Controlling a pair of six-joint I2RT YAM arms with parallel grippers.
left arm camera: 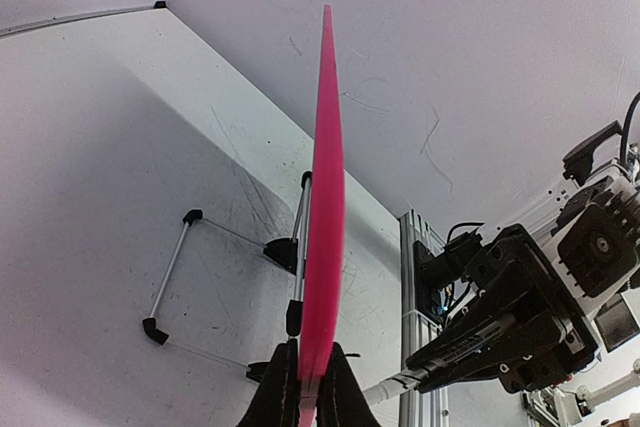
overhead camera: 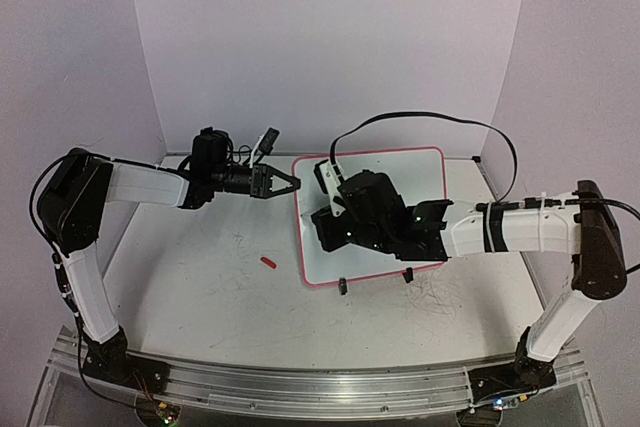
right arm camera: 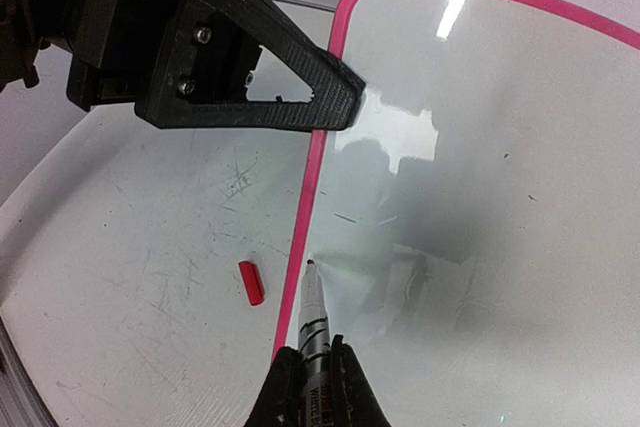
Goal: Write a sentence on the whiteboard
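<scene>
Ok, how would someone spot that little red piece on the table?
Find the pink-rimmed whiteboard propped up mid-table. Just left of its near left corner, a stubby red piece lies on the scuffed tabletop. It is the only loose item there, not touching the board.

Pale lilac walls [overhead camera: 330, 37], scuffed white table [overhead camera: 200, 277]

My left pincer [overhead camera: 288, 183] clamps the whiteboard's [overhead camera: 412, 175] far-left edge, so that corner is blocked. My right pincer [right arm camera: 312, 369], closed on the marker [right arm camera: 311, 312], and the arm behind it cover the board's middle and near right. The far-right stretch and a strip along the near edge lie bare. Left of the board the bench [overhead camera: 190, 282] is open, apart from a small red cap [overhead camera: 268, 262] lying near the rim. Two black clip feet [overhead camera: 342, 287] jut from the near edge.
</scene>
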